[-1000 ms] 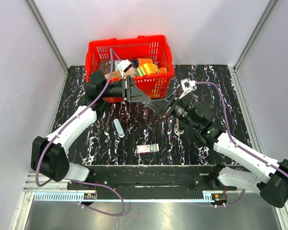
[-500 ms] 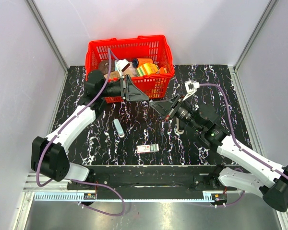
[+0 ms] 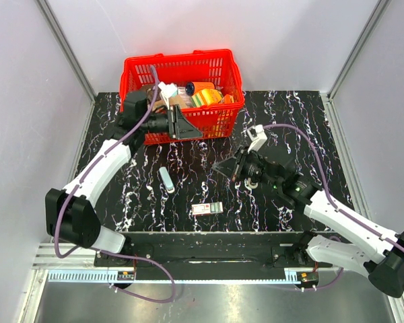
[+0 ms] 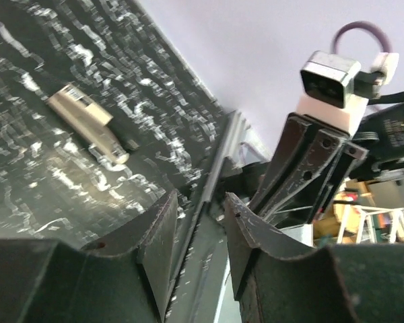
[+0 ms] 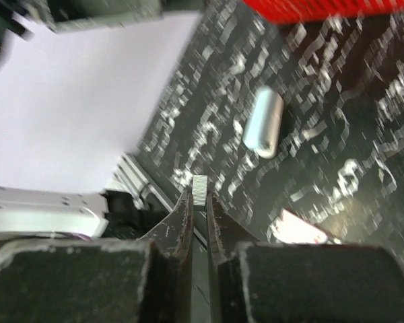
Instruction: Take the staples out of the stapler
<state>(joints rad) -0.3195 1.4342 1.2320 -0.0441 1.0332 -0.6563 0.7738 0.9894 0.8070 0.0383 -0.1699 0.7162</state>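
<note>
My right gripper [image 3: 220, 167] hovers over the middle of the table, shut on a small pale ribbed strip of staples [image 5: 200, 185] that sticks out past its fingertips [image 5: 188, 208]. A short pale silvery-white bar [image 3: 166, 180] lies flat on the table to its left. The bar also shows in the right wrist view [image 5: 264, 122]. My left gripper [image 3: 188, 128] is open and empty in front of the basket; its own view [image 4: 200, 198] shows nothing between the jaws. I can make out the stapler on the table in the left wrist view; my right wrist partly covers it in the top view.
A red basket [image 3: 141, 67] full of goods stands at the back left. A small white, red and green printed box [image 3: 207, 208] lies near the front edge and shows in the right wrist view [image 5: 296, 229]. Grey walls close in on both sides.
A second ago the two grippers met tip to tip over the table. The left has drawn back toward the basket. The right has turned and moved nearer. The bar and box have not moved.
</note>
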